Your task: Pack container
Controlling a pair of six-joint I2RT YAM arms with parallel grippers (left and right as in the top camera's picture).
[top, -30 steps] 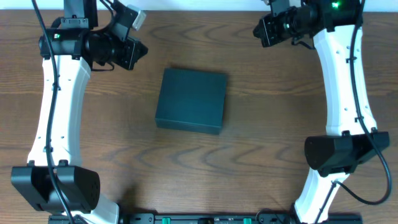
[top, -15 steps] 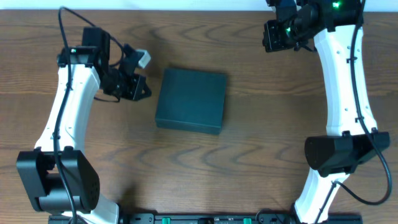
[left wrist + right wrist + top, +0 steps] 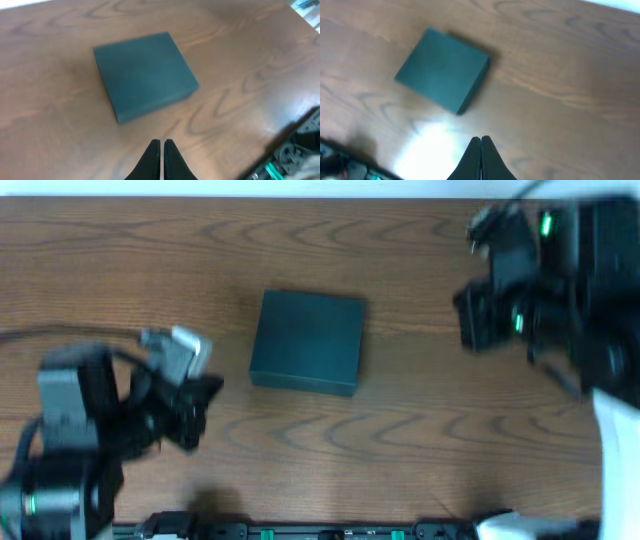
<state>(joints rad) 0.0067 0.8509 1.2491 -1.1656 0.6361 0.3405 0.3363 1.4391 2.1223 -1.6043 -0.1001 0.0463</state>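
Observation:
The container [image 3: 307, 342] is a dark teal-green box lying closed and flat on the middle of the wooden table. It also shows in the left wrist view [image 3: 142, 75] and in the right wrist view [image 3: 442, 70]. My left gripper [image 3: 208, 388] is at the lower left, raised and apart from the box; its jaws [image 3: 161, 142] are shut and empty. My right gripper [image 3: 466, 320] is at the right, raised and apart from the box; its jaws [image 3: 481, 138] are shut and empty. Both arms are blurred in the overhead view. No snack packets are in view.
The brown wooden table [image 3: 420, 430] surrounds the box. The table's front edge with dark hardware shows at the bottom of the overhead view [image 3: 330, 530] and at the lower right of the left wrist view [image 3: 295, 155].
My left arm has swung from the far left corner down to the near left. My right arm has dropped from the far right corner toward the right middle. The box has not moved.

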